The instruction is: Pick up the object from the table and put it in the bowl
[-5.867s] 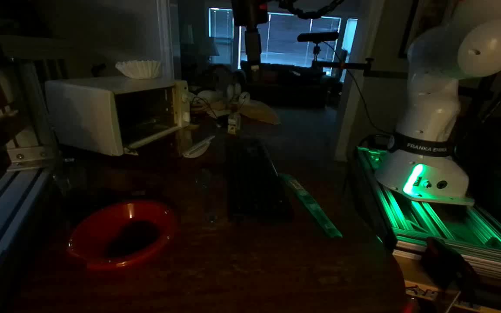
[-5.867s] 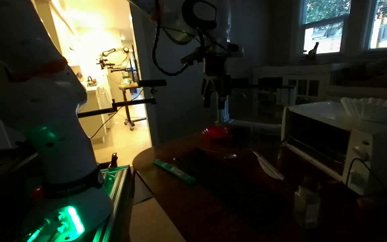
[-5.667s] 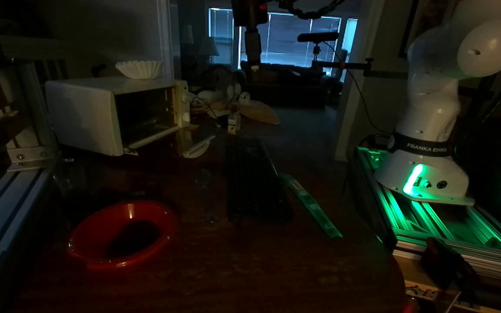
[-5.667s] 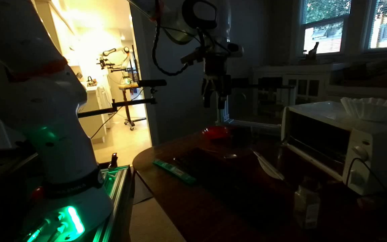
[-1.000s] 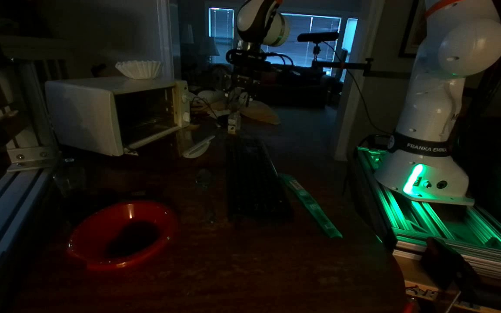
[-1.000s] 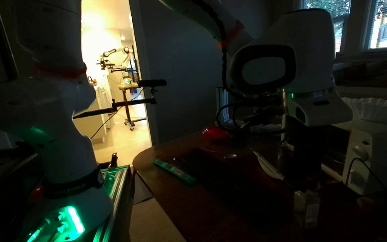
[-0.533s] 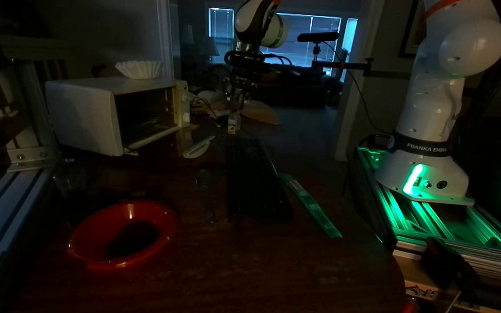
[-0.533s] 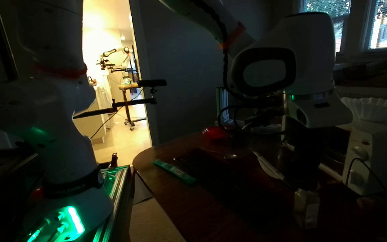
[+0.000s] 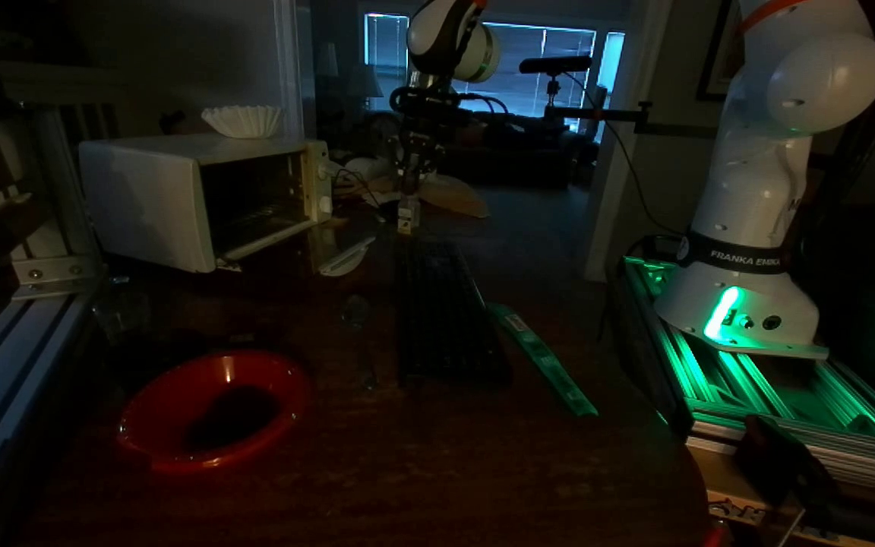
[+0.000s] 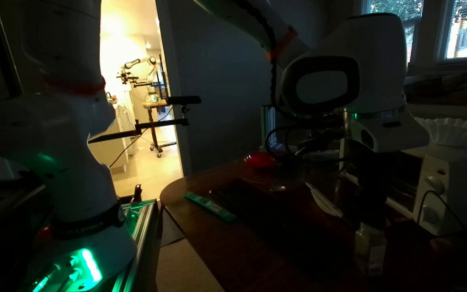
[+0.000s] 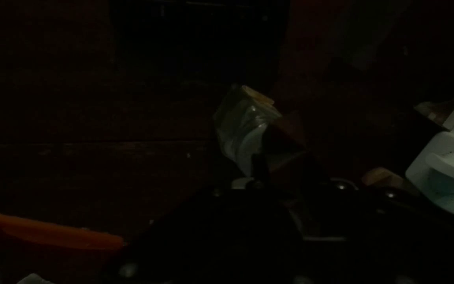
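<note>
The object is a small pale, see-through container [image 9: 407, 216] with a label, standing on the table at the far end of the keyboard. In an exterior view it is the container [image 10: 370, 249] at the lower right, below the dark hand. My gripper [image 9: 409, 194] points down, its fingertips at the container's top. In the wrist view the gripper [image 11: 284, 154] appears shut on the upper part of the container [image 11: 239, 126], though darkness hides the contact. The bowl is red-orange, and its rim [image 9: 229, 358] shows at the near left; the bowl [image 10: 260, 160] is at the table's near end.
A white toaster oven [image 9: 149, 201] with a paper filter [image 9: 244, 121] on top stands beside the container. A black keyboard [image 9: 449, 327], a green strip [image 9: 548, 361], a white plate-like piece [image 9: 348, 257] and a spoon [image 10: 277, 188] lie between container and bowl.
Compared with several seconds ago, the arm has moved from high up over to the container. During the last second the hand has sunk slightly and its fingers have closed in at the container's top.
</note>
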